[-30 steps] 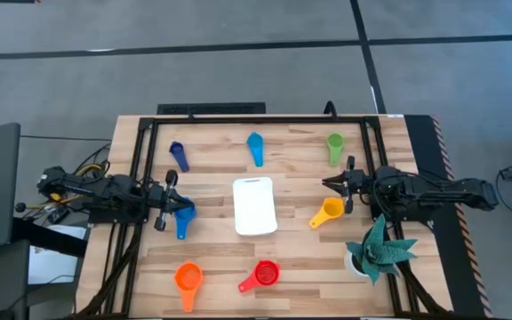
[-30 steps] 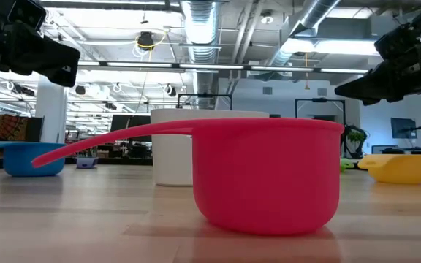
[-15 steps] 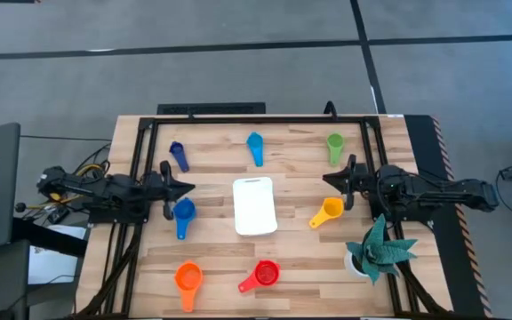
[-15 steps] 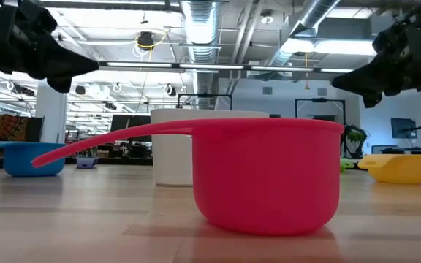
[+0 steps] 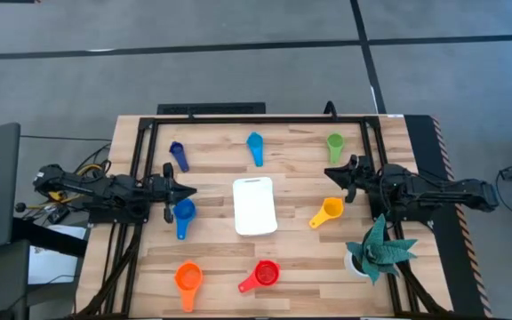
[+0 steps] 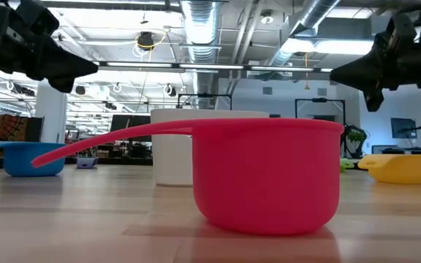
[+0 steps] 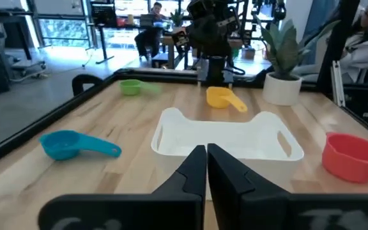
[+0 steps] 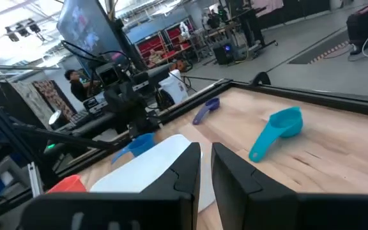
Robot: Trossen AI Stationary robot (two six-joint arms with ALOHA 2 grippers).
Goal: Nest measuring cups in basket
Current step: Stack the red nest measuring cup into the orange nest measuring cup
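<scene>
The white basket (image 5: 255, 206) lies flat in the middle of the table. Around it, each resting on the wood, are the measuring cups: dark blue (image 5: 179, 156), light blue (image 5: 255, 148), green (image 5: 334, 147), blue (image 5: 183, 216), yellow (image 5: 327, 212), orange (image 5: 188, 279) and red (image 5: 262, 276). My left gripper (image 5: 189, 189) hovers left of the basket, just beyond the blue cup, pointing level at the basket; it is shut and holds nothing (image 7: 206, 167). My right gripper (image 5: 328, 176) hovers right of the basket, beyond the yellow cup, pointing left, with only a slit between its fingers (image 8: 206, 167).
A broad-leaved green plant (image 5: 379, 249) in a white pot stands at the near right corner, close beside my right arm. A black frame (image 5: 238, 119) runs along the table's far, left and right edges. In the low view the red cup (image 6: 269, 172) fills the foreground.
My left gripper has swung from slanting over the blue cup toward the table's far edge, and now points level at the basket. My right gripper has rolled about its own axis while staying right of the basket. No cup has moved.
</scene>
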